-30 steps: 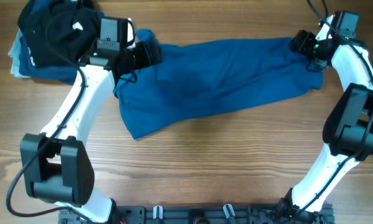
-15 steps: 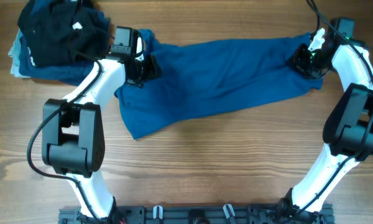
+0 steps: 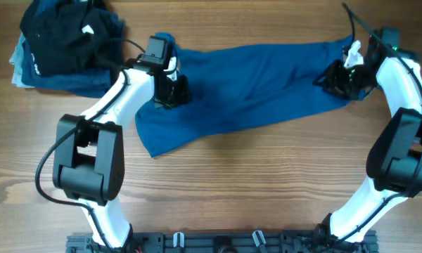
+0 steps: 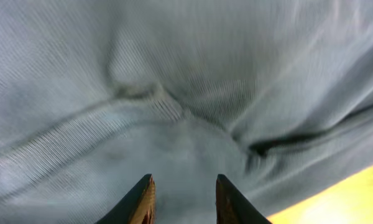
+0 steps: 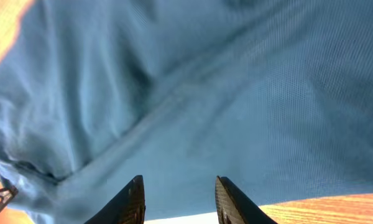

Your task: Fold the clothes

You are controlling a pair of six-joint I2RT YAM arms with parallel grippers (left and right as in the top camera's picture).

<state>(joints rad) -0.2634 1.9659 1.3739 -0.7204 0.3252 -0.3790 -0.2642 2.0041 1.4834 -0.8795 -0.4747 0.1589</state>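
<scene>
Left fingers (image 4: 143,202) and right fingers (image 5: 132,200) have slid inward over the clothes (image 3: 253,77), and only the wrist views show each pair apart.

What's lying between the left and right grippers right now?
Only the blue garment, spread from the left gripper to the right gripper; the overhead view shows nothing else there.

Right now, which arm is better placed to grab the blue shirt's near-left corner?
Left, probably. The left gripper hangs open over the left end of the shirt, nearest that corner. The right gripper is over the far right end.
</scene>
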